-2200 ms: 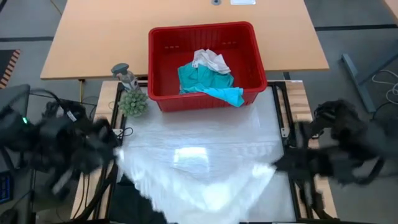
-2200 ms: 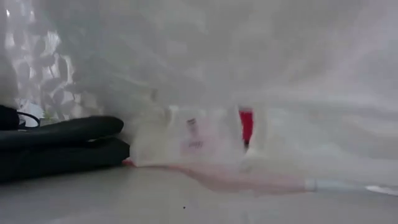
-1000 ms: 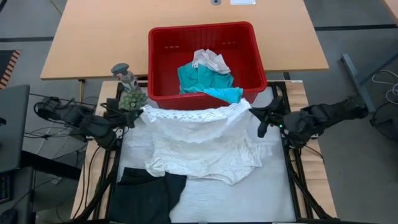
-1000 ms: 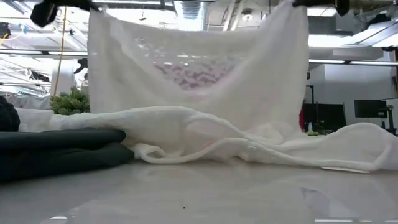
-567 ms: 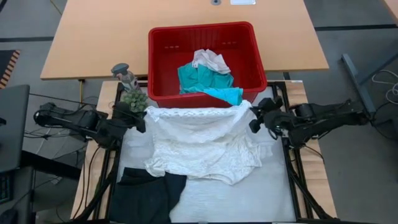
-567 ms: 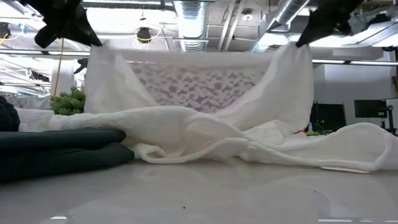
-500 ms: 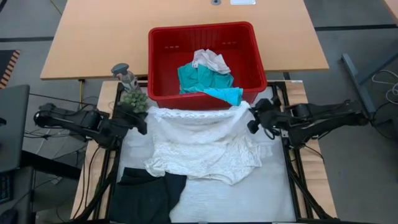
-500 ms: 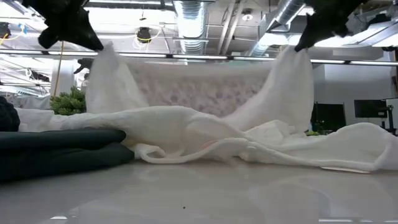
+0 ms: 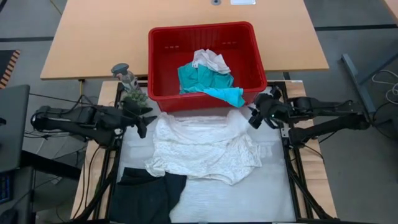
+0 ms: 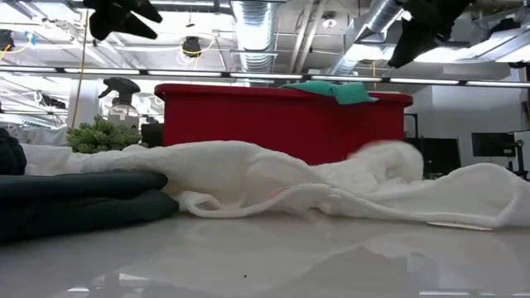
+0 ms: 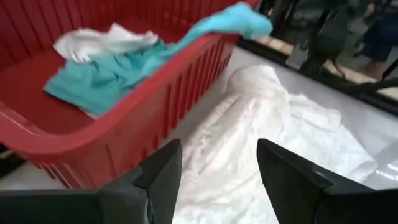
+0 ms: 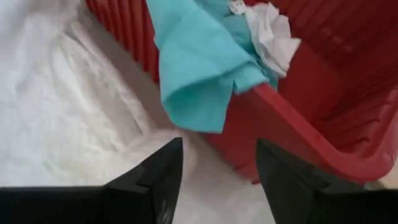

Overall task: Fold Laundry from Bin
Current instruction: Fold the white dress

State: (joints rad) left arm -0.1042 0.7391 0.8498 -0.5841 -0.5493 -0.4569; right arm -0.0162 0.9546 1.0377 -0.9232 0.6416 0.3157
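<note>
The white lacy garment [image 9: 202, 149] has dropped flat before the red bin [image 9: 206, 96]; left gripper [image 9: 144, 121] and right gripper [image 9: 254, 118] gape empty. Bin holds teal cloth [image 9: 208, 81].

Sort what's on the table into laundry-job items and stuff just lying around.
Job items:
- white lacy garment, spread on the table
- black garment, at the near edge
- teal garment, draped over the bin rim
- white cloth in the bin
- red bin

Lying about:
- green plant
- spray bottle
</note>
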